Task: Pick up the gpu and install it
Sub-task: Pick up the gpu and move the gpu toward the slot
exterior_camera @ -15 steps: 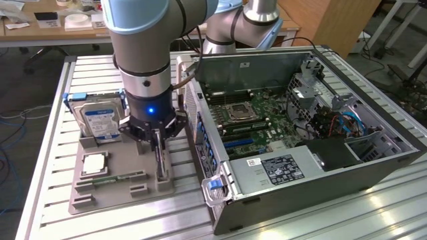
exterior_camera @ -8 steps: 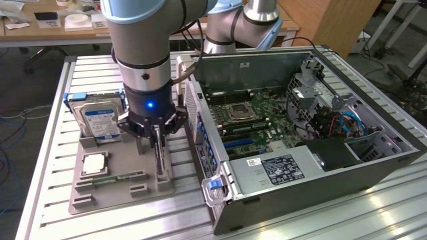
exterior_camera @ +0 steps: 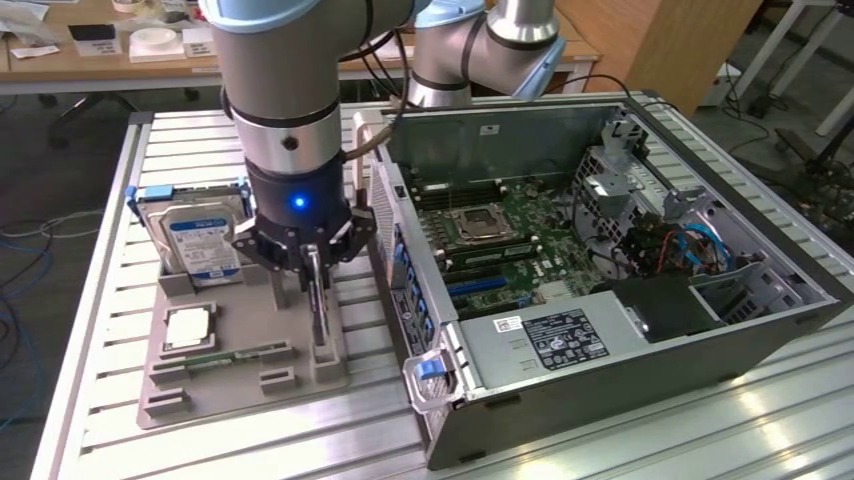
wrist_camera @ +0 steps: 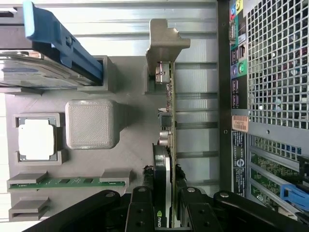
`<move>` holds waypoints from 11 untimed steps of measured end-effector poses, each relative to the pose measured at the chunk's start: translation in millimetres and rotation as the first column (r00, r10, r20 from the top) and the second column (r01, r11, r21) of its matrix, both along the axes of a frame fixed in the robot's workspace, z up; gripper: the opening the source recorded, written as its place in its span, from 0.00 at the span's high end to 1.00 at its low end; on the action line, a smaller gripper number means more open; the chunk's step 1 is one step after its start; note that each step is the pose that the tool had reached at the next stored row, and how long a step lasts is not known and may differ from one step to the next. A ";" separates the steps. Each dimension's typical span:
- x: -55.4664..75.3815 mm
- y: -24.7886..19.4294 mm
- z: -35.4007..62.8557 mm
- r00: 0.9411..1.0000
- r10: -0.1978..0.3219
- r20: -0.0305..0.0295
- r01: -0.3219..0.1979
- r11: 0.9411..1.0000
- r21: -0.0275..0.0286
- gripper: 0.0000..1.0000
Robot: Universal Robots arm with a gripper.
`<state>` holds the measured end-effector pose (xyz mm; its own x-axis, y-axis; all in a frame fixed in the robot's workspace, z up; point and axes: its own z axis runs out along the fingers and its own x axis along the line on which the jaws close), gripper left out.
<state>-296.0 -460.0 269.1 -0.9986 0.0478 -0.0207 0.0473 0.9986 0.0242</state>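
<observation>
- My gripper is pinching the gpu on its two flat faces.
- The gpu stands on edge in the grey holder, just beside the computer case, so I can reach it from above.

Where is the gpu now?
In the exterior view the gpu stands on edge in the grey tray, in the claw, between the hard drive and the computer case.
</observation>
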 end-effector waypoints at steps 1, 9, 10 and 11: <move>0.0 0.0 1.4 1.000 0.000 0.000 0.000 1.000 0.000 0.73; 0.0 0.0 16.2 1.000 0.000 0.000 0.000 1.000 0.000 0.73; 0.0 0.0 18.4 1.000 0.000 0.000 0.000 1.000 0.000 0.73; 0.0 0.0 20.5 1.000 0.000 0.000 0.000 1.000 0.000 0.73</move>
<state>-296.0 -460.0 289.7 -0.9986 0.0478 -0.0208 0.0473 0.9986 0.0238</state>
